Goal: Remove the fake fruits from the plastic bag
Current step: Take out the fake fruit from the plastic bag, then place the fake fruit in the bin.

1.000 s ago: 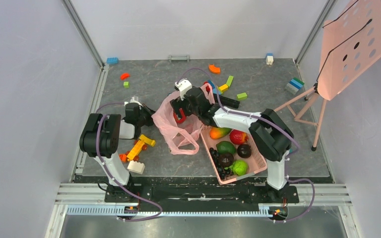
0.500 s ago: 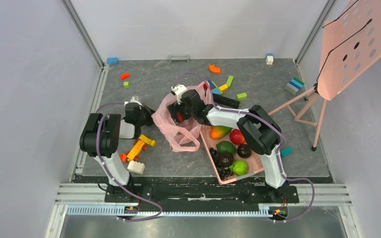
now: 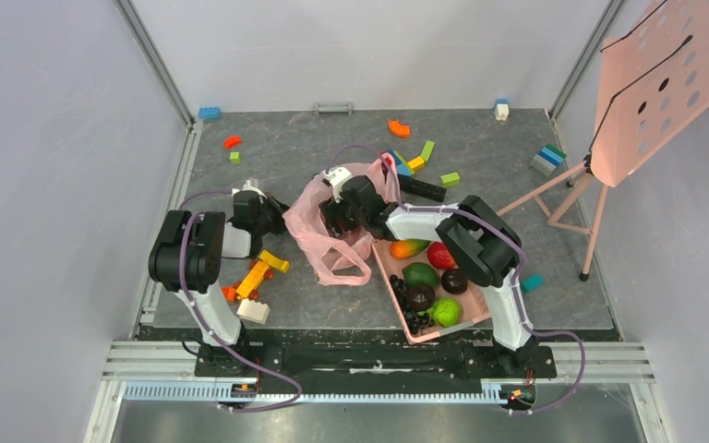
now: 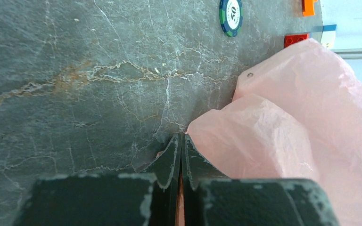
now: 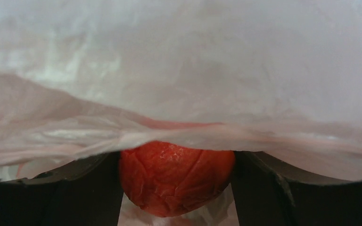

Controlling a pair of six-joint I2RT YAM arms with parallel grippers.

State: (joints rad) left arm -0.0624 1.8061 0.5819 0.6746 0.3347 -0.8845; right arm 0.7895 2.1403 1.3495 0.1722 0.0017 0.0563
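The pink plastic bag [image 3: 318, 242] lies crumpled left of the middle of the table. My left gripper [image 3: 275, 221] is shut on its left edge; in the left wrist view the jaws [image 4: 181, 137] pinch a sliver of pink film of the bag [image 4: 283, 132]. My right gripper [image 3: 330, 220] reaches into the bag's mouth. In the right wrist view its fingers [image 5: 89, 188] press both sides of a red textured fruit [image 5: 176, 179] under the bag's film [image 5: 179, 70]. A lime-green bumpy fruit [image 3: 445, 312] and a red fruit [image 3: 440, 254] lie in the pink basket [image 3: 386, 277].
The basket also holds a mango [image 3: 409, 246], black grapes [image 3: 417, 300] and dark fruits. Toy bricks [image 3: 260, 272] lie by the left arm and along the far edge. A pink perforated stand [image 3: 665, 83] is at the right. A poker chip [image 4: 230, 16] lies beyond the bag.
My right gripper has moved nearer and lower, deeper into the bag's mouth, and the bag has shifted a little. The left arm has not moved.
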